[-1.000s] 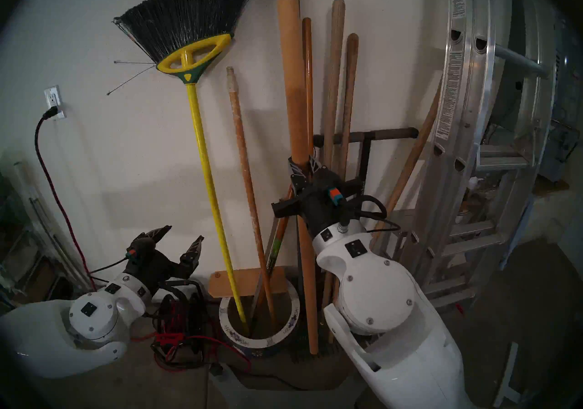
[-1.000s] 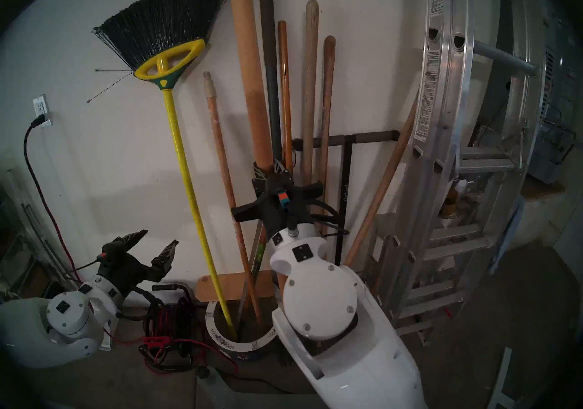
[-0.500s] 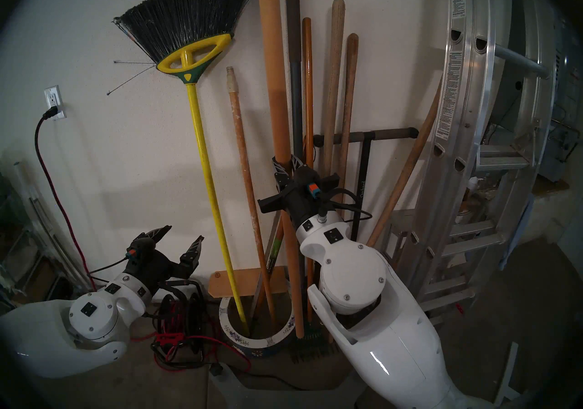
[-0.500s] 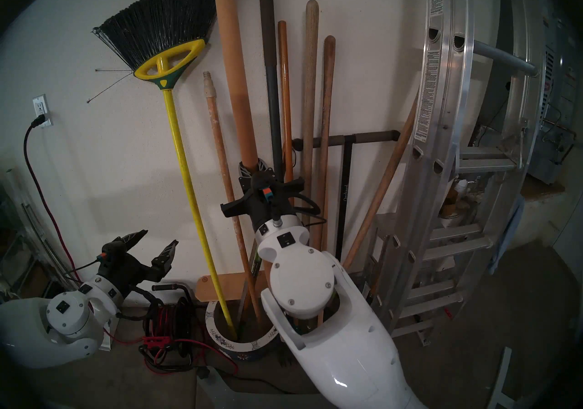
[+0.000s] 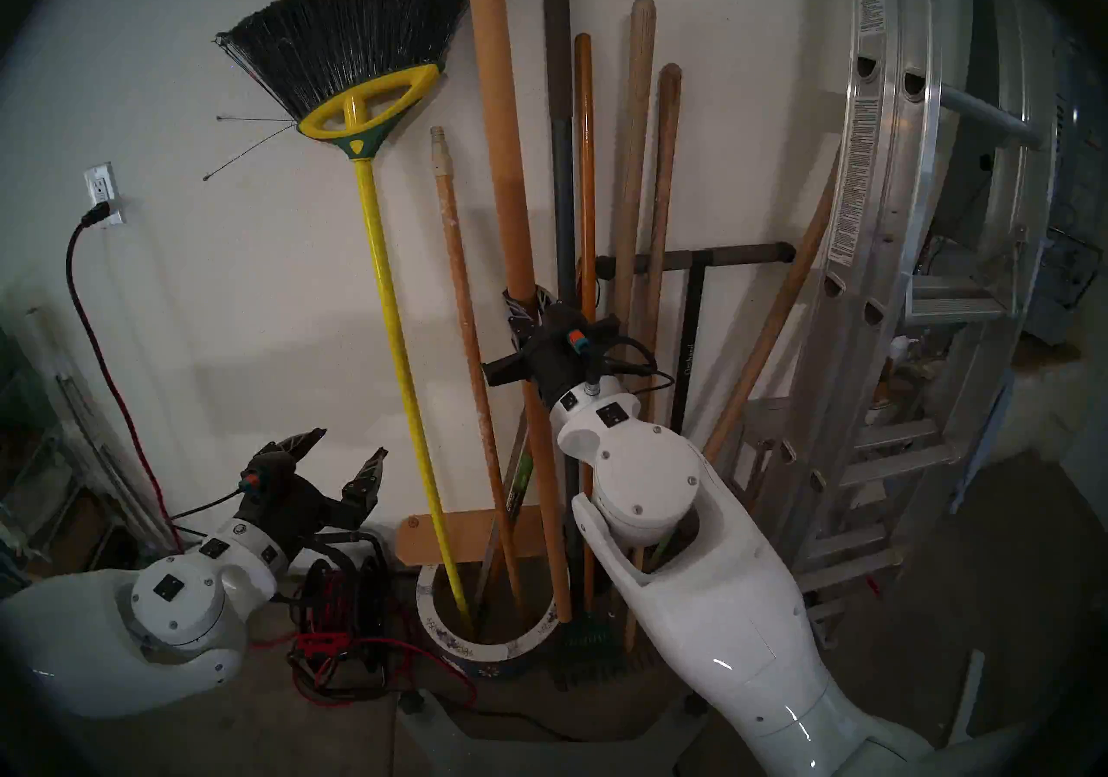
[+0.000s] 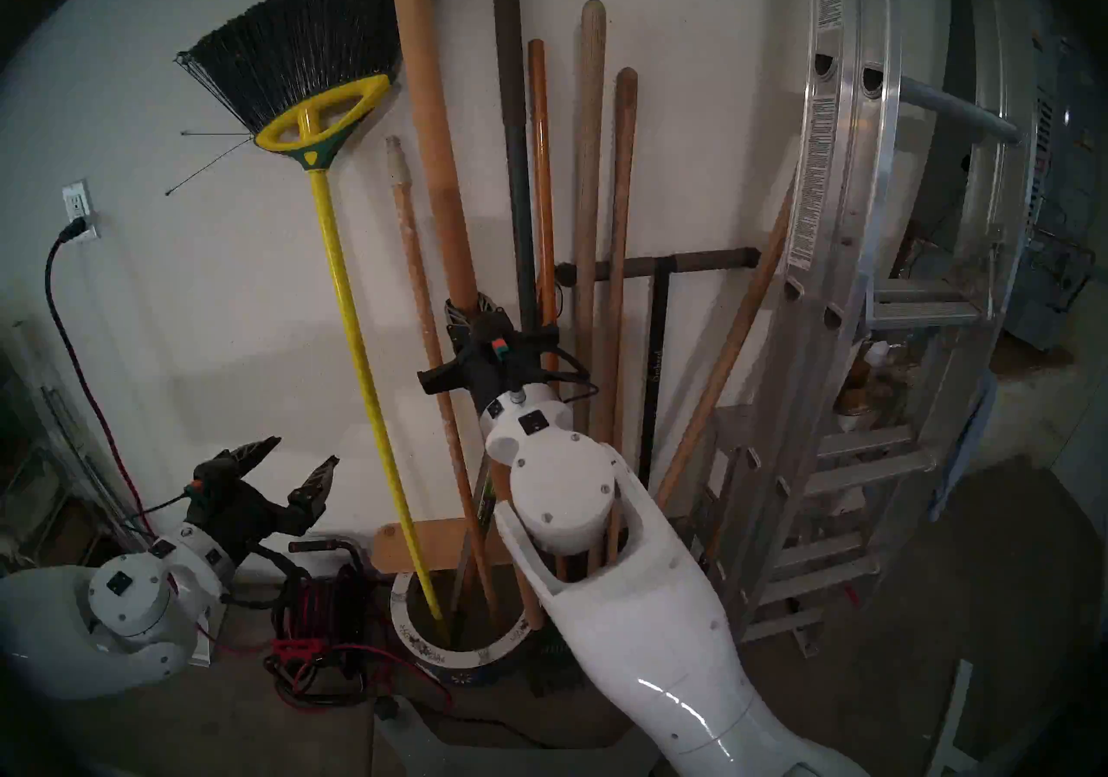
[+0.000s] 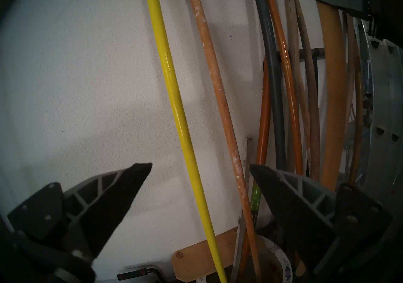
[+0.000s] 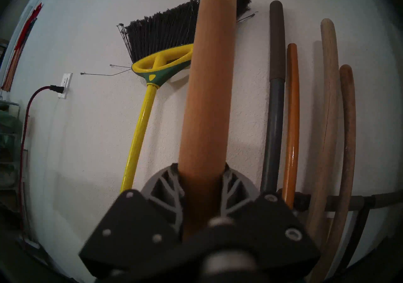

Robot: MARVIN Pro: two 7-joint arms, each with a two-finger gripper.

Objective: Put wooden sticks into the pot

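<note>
Right tool point(image 5: 527, 308) clamped on the thick stick point(image 5: 500, 116), mid-shaft, both fingers wrapped round it in the right wrist view. Stick upright with a slight lean, top out of frame, lower end at the right inner edge of the pot point(image 5: 440, 635) rim; from the head views I cannot tell whether the end is inside the mouth or just over the rim.

Left tool point(image 5: 343, 455) spread wide, empty, low at the left, well apart from the pot.

Already in the pot: speckled stick point(image 5: 464, 302) with cream tip, and the yellow broom point(image 5: 393, 302), both leaning on the wall.

Still outside, right of the pot against the wall: thin orange pole point(image 5: 584, 158), two weathered handles point(image 5: 638, 128), a grey pole point(image 5: 557, 98), a T-handle point(image 5: 695, 260).

Judgement: one stick done, a second nearly placed. Left: seat the thick stick's foot inside, let go, then see whether the remaining wooden handles count.
</note>
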